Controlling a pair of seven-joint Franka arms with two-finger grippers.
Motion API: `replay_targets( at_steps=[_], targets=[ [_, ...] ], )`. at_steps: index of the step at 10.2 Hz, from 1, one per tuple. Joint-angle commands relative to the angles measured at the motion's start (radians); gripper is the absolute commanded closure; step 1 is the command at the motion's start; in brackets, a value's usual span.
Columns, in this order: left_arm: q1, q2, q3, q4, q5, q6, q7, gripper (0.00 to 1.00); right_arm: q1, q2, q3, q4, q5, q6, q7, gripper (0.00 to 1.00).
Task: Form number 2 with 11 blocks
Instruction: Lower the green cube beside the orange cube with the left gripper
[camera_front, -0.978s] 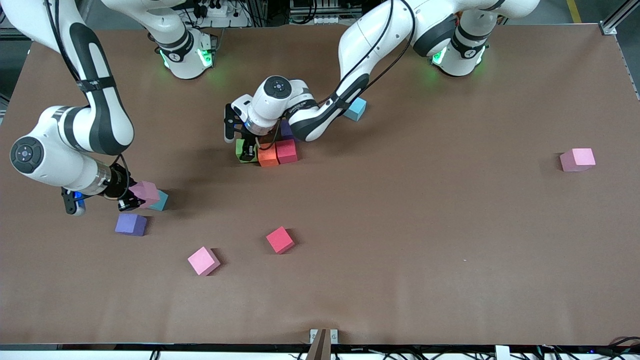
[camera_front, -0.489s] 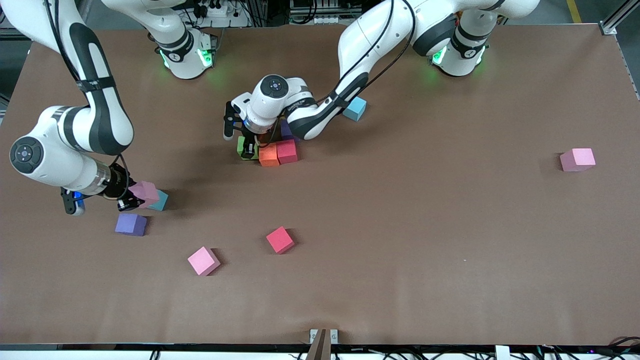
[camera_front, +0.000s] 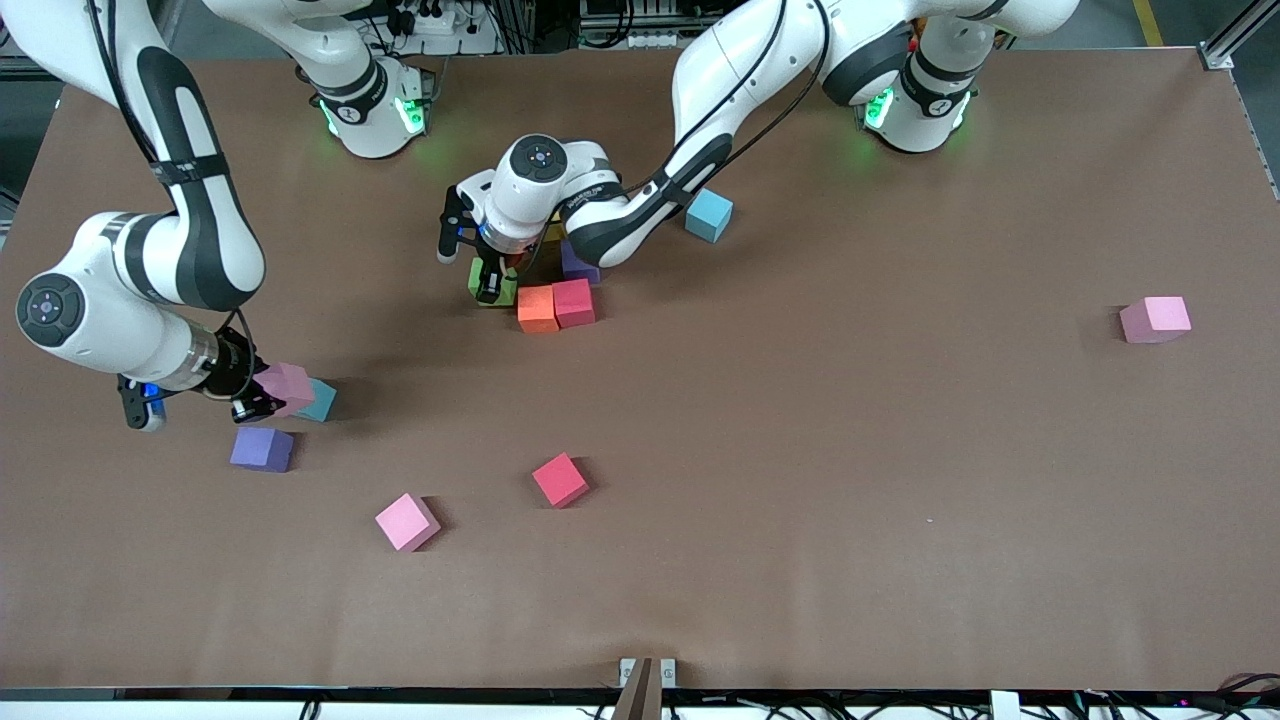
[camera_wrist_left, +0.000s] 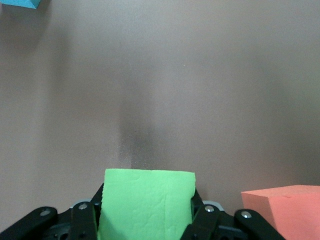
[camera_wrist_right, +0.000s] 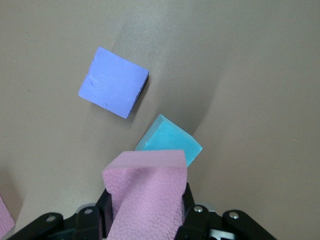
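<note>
While left gripper (camera_front: 489, 283) clamps green block (camera_front: 483, 282) beside orange block (camera_front: 537, 308), right gripper (camera_front: 262, 396) grips pink block (camera_front: 287, 386).

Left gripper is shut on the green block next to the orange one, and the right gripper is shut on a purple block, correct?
Not quite. The right gripper is shut on a pink block, as the right wrist view shows; the purple block lies loose on the table. The left gripper does hold the green block beside the orange block.

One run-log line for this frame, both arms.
left gripper: shut on green foam cube, beside orange foam cube | right gripper: shut on pink foam cube, over teal foam cube | digit 2: incomplete
</note>
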Motion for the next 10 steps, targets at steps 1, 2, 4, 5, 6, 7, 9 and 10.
replay_targets(
  at_steps=[1,2,4,5,6,7,9,10],
  targets=[
    [0.001,-0.017,0.006,-0.004,-0.018,-0.020,0.055,1.00,-0.012,0.015,0.007,0.014,-0.010,0.008,-0.009,1.00],
    [0.001,-0.018,0.006,-0.004,-0.017,-0.021,0.066,1.00,-0.012,0.015,0.007,0.014,-0.010,0.008,-0.009,1.00],
    [0.005,-0.024,0.003,-0.004,-0.018,-0.056,0.067,1.00,-0.012,0.015,0.007,0.014,-0.010,0.008,-0.009,1.00],
    [0.010,-0.024,0.003,-0.013,-0.017,-0.060,0.070,1.00,-0.012,0.015,0.007,0.014,-0.010,0.008,-0.009,1.00],
    [0.010,-0.026,0.001,-0.028,-0.018,-0.060,0.067,1.00,-0.012,0.015,0.007,0.014,-0.010,0.008,-0.009,1.00],
    [0.013,-0.050,0.001,-0.062,-0.020,-0.067,0.067,1.00,-0.012,0.015,0.007,0.015,-0.010,0.008,-0.009,1.00],
    [0.013,-0.066,0.001,-0.069,-0.018,-0.121,0.070,1.00,-0.012,0.015,0.007,0.015,-0.010,0.008,-0.009,1.00],
    [0.013,-0.067,0.001,-0.069,-0.018,-0.122,0.070,1.00,-0.010,0.015,0.007,0.015,-0.010,0.008,-0.009,1.00]
  ],
)
